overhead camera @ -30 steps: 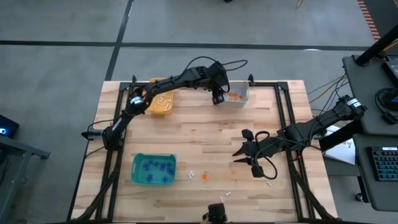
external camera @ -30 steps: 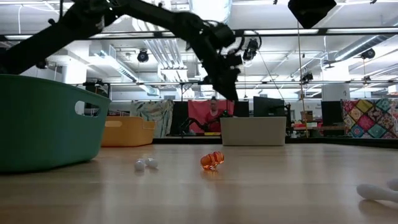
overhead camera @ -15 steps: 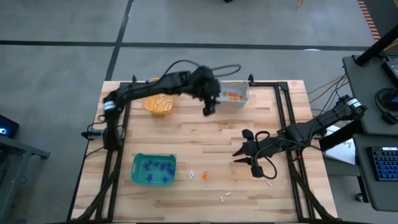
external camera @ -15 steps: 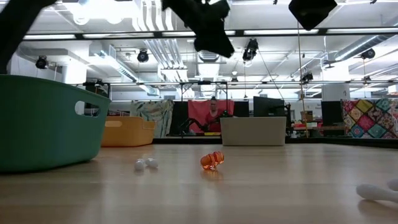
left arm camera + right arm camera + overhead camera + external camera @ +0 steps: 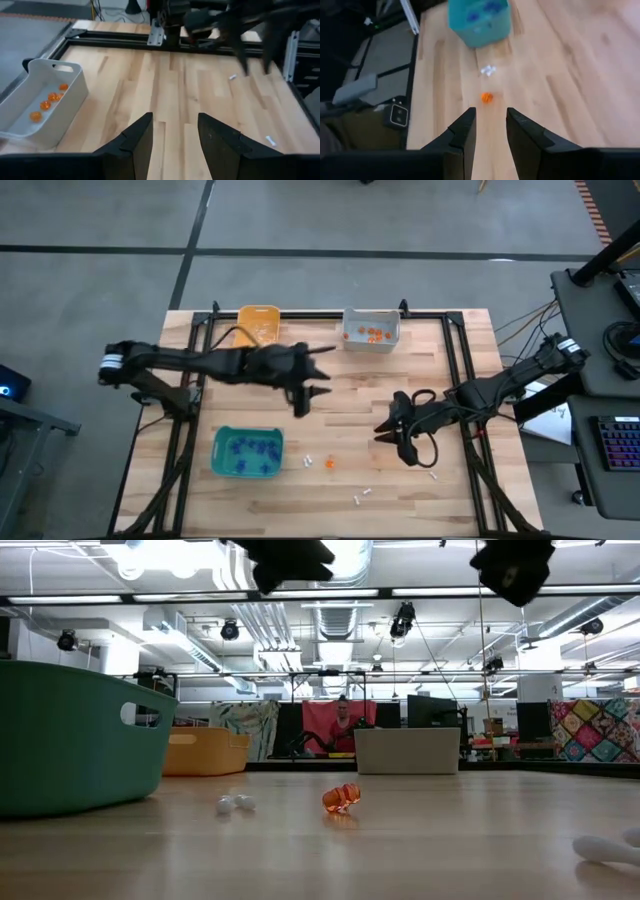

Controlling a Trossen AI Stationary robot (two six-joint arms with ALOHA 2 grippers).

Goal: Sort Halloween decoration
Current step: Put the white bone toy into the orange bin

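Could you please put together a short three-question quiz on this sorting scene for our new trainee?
1. True or false: the grey bin holds orange trinkets.
2. Which bin holds the purple trinkets? A) the yellow bin B) the teal bin C) the grey bin
3. Fill in: the loose orange trinket on the table lies between the teal bin and the ____ gripper.

Key
1. True.
2. B.
3. Right. Its fingers are open and empty, as are those of the left gripper near the table's middle.

Teal bin (image 5: pixel 247 453), yellow bin (image 5: pixel 259 323), grey bin (image 5: pixel 371 330) on table (image 5: pixel 350 410)
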